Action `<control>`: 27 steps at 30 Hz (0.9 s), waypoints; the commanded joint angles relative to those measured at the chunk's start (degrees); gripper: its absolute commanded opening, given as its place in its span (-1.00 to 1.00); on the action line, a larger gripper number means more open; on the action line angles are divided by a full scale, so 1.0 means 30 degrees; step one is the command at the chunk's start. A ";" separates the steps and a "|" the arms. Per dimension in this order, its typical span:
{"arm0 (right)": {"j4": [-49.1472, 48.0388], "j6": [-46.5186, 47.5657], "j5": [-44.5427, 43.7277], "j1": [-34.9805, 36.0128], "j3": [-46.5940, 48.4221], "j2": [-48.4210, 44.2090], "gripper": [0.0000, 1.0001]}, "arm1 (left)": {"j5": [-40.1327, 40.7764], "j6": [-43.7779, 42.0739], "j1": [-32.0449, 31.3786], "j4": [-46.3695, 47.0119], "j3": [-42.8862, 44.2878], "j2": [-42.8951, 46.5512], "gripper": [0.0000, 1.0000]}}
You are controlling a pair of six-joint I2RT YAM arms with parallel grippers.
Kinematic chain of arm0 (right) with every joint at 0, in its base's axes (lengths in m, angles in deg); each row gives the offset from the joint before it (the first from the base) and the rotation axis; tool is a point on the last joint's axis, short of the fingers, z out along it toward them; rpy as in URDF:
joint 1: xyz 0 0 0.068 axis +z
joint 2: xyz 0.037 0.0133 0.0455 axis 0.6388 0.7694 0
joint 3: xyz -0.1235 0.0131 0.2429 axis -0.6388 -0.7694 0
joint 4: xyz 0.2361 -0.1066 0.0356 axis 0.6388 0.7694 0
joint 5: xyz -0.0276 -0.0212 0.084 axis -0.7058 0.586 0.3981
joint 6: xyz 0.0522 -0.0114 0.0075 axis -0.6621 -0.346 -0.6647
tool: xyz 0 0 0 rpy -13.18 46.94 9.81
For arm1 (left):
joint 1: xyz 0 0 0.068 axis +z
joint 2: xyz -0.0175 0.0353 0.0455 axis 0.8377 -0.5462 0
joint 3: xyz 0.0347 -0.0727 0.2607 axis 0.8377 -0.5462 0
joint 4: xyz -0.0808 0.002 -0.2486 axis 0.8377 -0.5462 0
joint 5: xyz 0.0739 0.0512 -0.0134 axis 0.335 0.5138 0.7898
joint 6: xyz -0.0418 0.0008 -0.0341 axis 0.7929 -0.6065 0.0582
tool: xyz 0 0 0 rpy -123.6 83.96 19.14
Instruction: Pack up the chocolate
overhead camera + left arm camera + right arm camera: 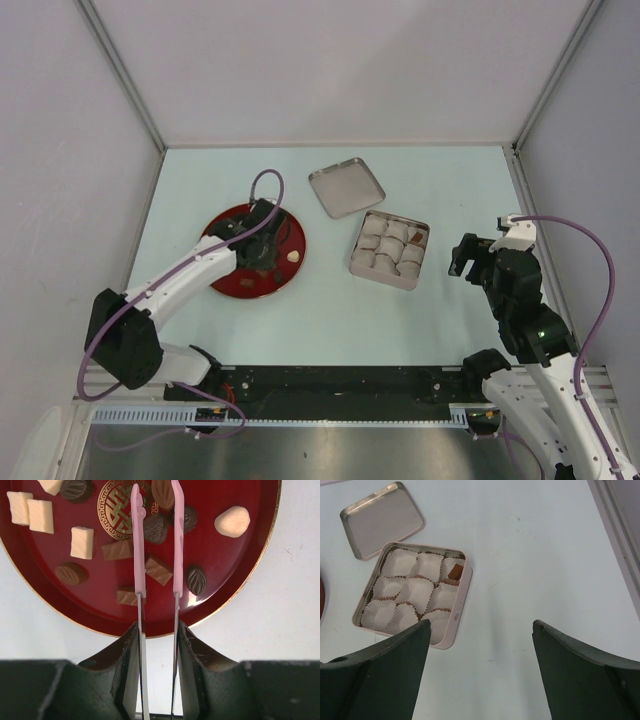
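The chocolate lies on a red plate (240, 292), also in the left wrist view (225, 565): dark pieces like a ribbed oval (196, 580), cream ones like a square (82, 542) and a rounded one (232, 521). My left gripper (157, 630) (262, 245) holds pink-tipped tweezers (138, 540). Their tips stand apart either side of a dark heart-shaped piece (156, 528). The square tin (420, 262) (461, 605) holds white paper cups and one brown piece (455, 571). My right gripper (468, 262) (481, 625) is open and empty, right of the tin.
The tin's lid (346, 186) lies upturned behind the tin, also in the right wrist view (382, 520). Grey walls close the table at the left, back and right. A black rail runs along the near edge between the arm bases.
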 commanded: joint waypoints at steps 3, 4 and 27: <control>-0.0661 0.0048 -0.0361 0.0082 0.0013 -0.0260 0.75 | -0.0282 -0.0510 0.0261 0.1333 0.0461 -0.0799 -0.28; -0.0661 0.0048 -0.0361 0.0082 0.0013 -0.0260 0.74 | -0.0311 -0.0568 0.0290 0.1363 0.0520 -0.0916 -0.28; -0.0661 0.0077 -0.0331 0.0082 0.0013 -0.0231 0.74 | -0.0458 -0.0481 0.0525 0.1394 0.0667 -0.2383 -0.36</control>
